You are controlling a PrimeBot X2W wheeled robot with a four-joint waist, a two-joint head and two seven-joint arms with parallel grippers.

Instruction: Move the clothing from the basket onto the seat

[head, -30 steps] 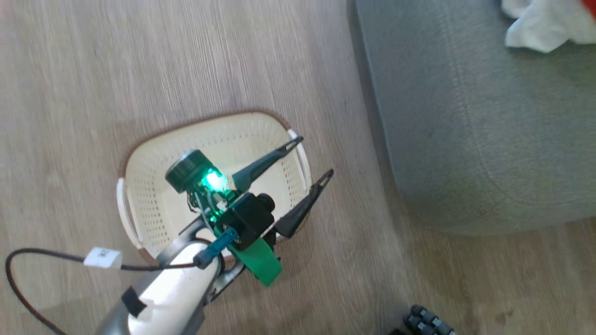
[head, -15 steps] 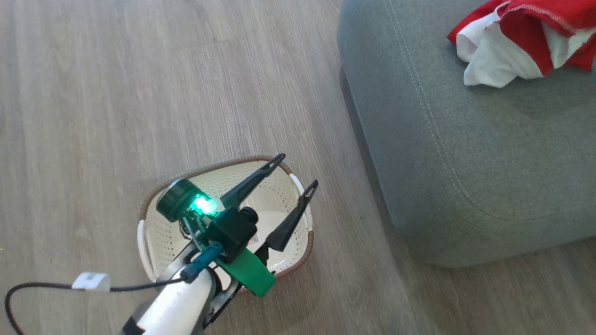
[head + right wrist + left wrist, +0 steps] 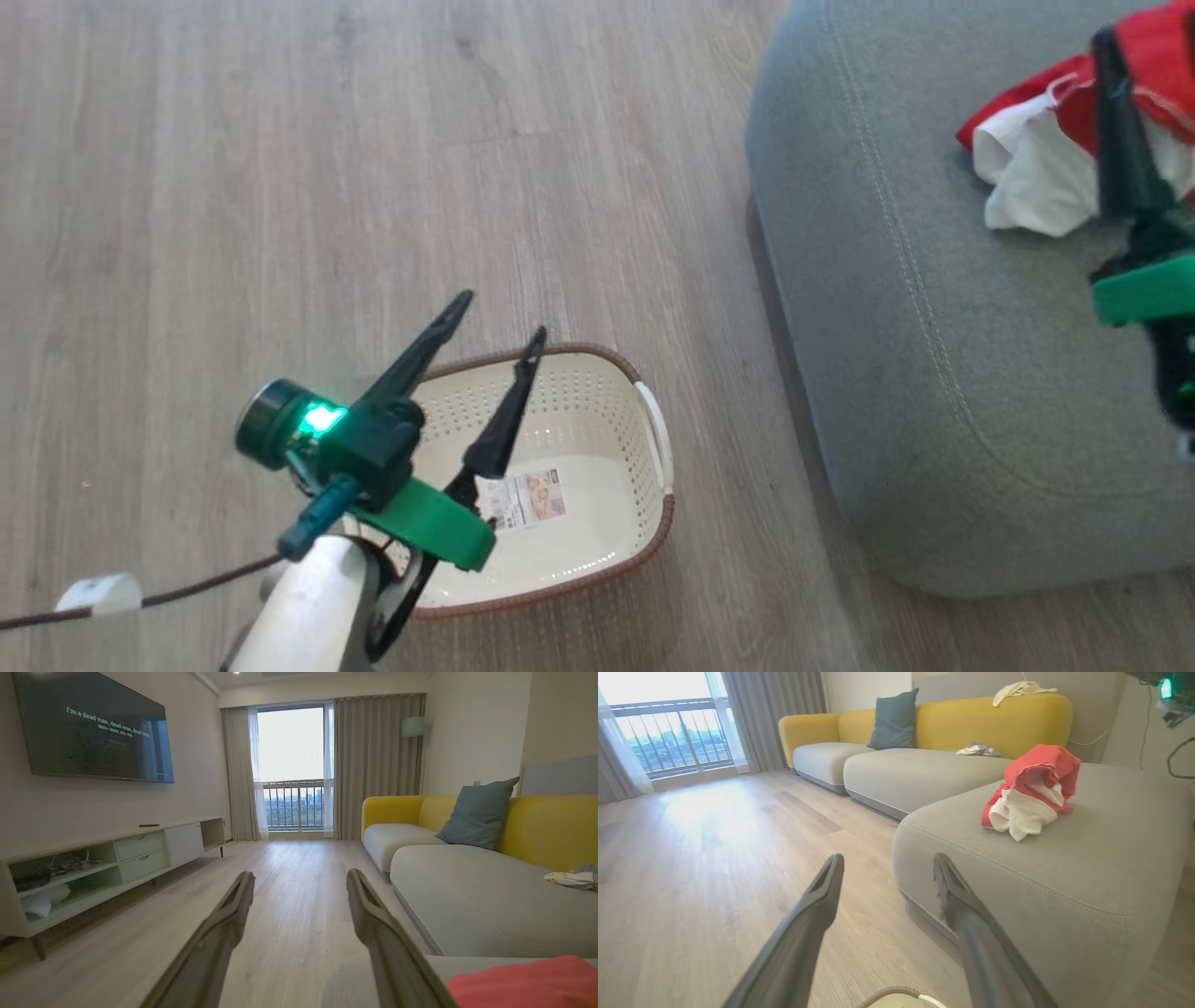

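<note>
Up on the grey seat (image 3: 887, 373), the clothing (image 3: 1032, 173) is bunched in a red-and-white heap, well apart from the basket (image 3: 665, 523) down on the wood floor (image 3: 280, 140). So the left gripper (image 3: 499, 317) hangs over the basket's left part, fingers spread with nothing between them. Meanwhile the right gripper (image 3: 300, 876) is over the seat by the heap, fingers apart too. Basket's got a paper label (image 3: 523, 499) on its bottom.

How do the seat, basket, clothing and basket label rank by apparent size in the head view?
Largest to smallest:
seat
basket
clothing, cropped by the frame edge, so less sure
label
</note>
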